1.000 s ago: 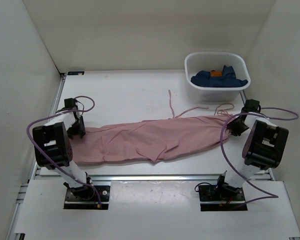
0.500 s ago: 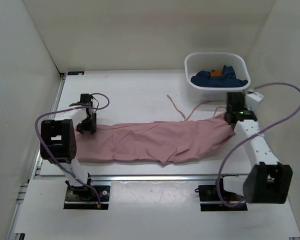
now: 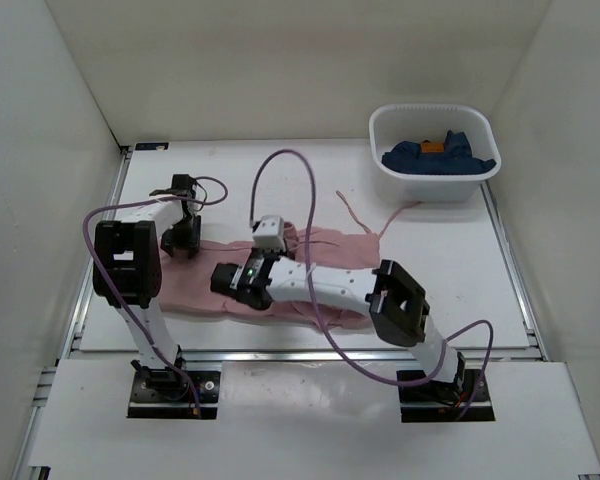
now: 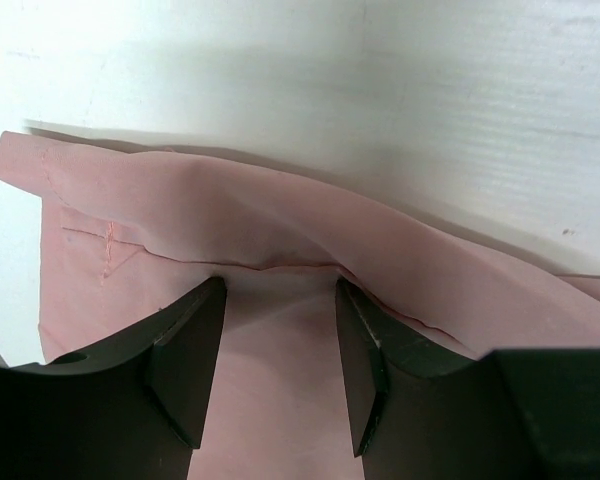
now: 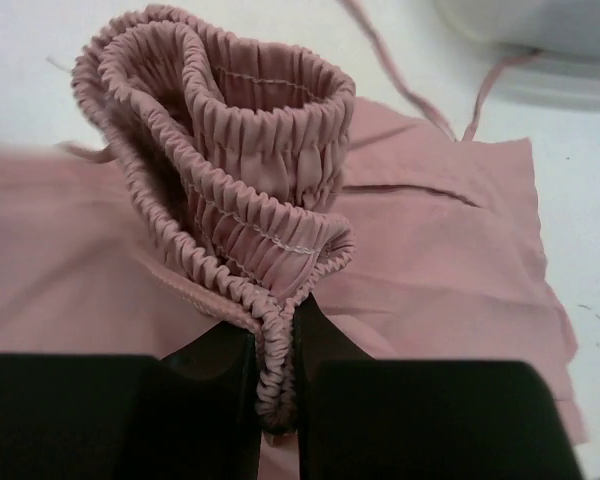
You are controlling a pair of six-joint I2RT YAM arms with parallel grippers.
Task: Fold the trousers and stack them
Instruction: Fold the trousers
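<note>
The dusty-pink trousers (image 3: 332,243) lie folded over themselves on the white table, left of middle. My right gripper (image 3: 223,278) has reached across to the left and is shut on the gathered elastic waistband (image 5: 230,150), which bunches up above its jaws (image 5: 275,335). My left gripper (image 3: 180,243) sits at the trousers' far left hem end. In the left wrist view its jaws (image 4: 280,285) stand apart over flat pink fabric (image 4: 280,215) with the hem seam at the fingertips. The pink drawstrings (image 3: 358,215) trail toward the back right.
A white basket (image 3: 380,126) at the back right holds dark blue garments (image 3: 435,160) with an orange patch. The right arm stretches low across the table's middle, its purple cable looping above. White walls enclose the table on three sides.
My right arm has swung from the far right across to the left with the waistband, folding the trousers over themselves. My left gripper has shifted slightly back and right at the hem end.
</note>
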